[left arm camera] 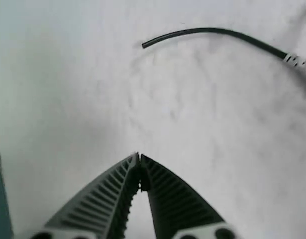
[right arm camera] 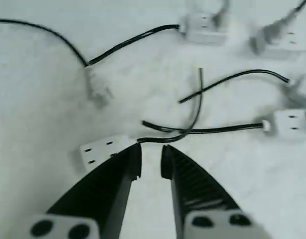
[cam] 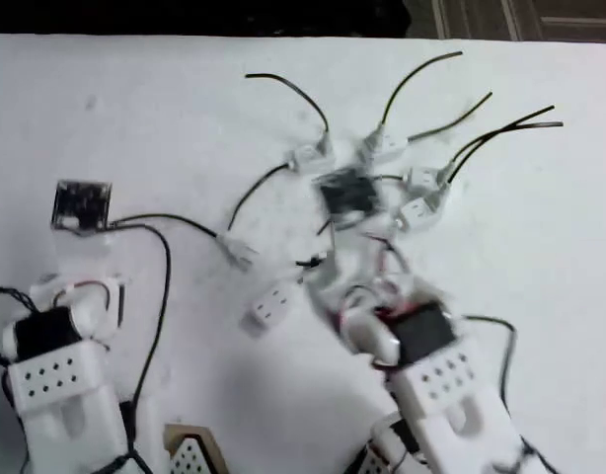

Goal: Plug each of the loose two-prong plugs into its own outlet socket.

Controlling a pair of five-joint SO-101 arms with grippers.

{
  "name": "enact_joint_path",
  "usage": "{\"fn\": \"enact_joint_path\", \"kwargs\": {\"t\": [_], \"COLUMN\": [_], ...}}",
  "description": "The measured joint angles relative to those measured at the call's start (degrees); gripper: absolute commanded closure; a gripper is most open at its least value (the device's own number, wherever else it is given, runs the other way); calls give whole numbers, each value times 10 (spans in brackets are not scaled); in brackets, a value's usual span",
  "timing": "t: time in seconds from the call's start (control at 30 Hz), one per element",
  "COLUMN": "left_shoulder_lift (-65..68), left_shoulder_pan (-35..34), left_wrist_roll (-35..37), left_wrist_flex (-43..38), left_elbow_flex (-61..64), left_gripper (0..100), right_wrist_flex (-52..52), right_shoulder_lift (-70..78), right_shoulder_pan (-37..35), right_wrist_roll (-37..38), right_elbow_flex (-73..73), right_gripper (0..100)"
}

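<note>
A loose white outlet socket (cam: 273, 303) (right arm camera: 99, 149) lies on the white table (cam: 135, 118), just beside my right gripper (right arm camera: 150, 155) (cam: 325, 269). That gripper is slightly open with nothing between its fingers. A loose two-prong plug (cam: 240, 253) (right arm camera: 95, 92) on a black cable lies a little beyond the socket. Farther back, several white sockets (cam: 308, 156) (right arm camera: 205, 27) lie in a cluster with plugs and black cables. My left gripper (left arm camera: 139, 167) (cam: 81, 281) is shut on nothing at the near left, far from the plugs. A black cable end (left arm camera: 144, 45) lies ahead of it.
My left wrist camera is the dark square at the left, with a black cable (cam: 165, 267) running back past the left arm. The dark block (cam: 347, 193) near the clustered sockets is my right wrist camera, above the table. Loose cable loops (right arm camera: 193, 107) cross in front of my right gripper.
</note>
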Motion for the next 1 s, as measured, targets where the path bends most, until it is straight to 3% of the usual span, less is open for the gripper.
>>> {"fn": "enact_joint_path", "kwargs": {"t": [0.13, 0.57, 1.0], "left_shoulder_lift": [-47, -186, -214], "left_shoulder_pan": [-6, -6, -6], "left_wrist_roll": [-11, -25, -25], "left_wrist_flex": [-6, -17, -17], "left_elbow_flex": [76, 200, 219], "left_gripper": [973, 972, 972], "right_wrist_flex": [4, 4, 4], "right_shoulder_lift": [133, 581, 823], "right_shoulder_pan": [-59, -76, -75], "right_wrist_roll": [1, 1, 1], "right_elbow_flex": [-73, -381, -585], "right_gripper": [892, 861, 861]}}
